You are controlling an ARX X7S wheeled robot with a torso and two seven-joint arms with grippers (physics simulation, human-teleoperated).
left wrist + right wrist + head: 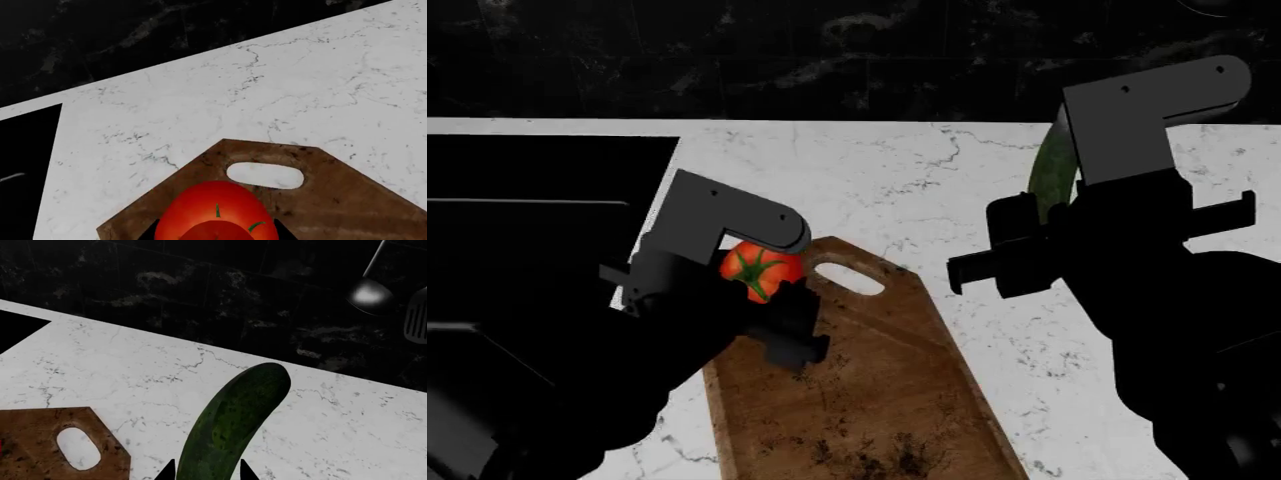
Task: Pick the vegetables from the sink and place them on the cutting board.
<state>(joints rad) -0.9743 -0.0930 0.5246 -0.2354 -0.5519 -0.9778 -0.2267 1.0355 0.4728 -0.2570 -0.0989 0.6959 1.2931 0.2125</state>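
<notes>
Left hand [777, 312] grips the tomato [757, 270] over the handle end of the cutting board [868, 400]. Right hand [1044, 232] clamps the cucumber [233, 425] above the marble worktop [961, 180], right of the board.

White marble counter [961, 180], cutting board [881, 390]

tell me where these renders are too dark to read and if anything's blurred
Head view: both arms render near-black, so the left gripper around the tomato shows little detail. Left wrist view: the sink is flat black. Right wrist view: the cucumber is sharp, with no blur.
</notes>
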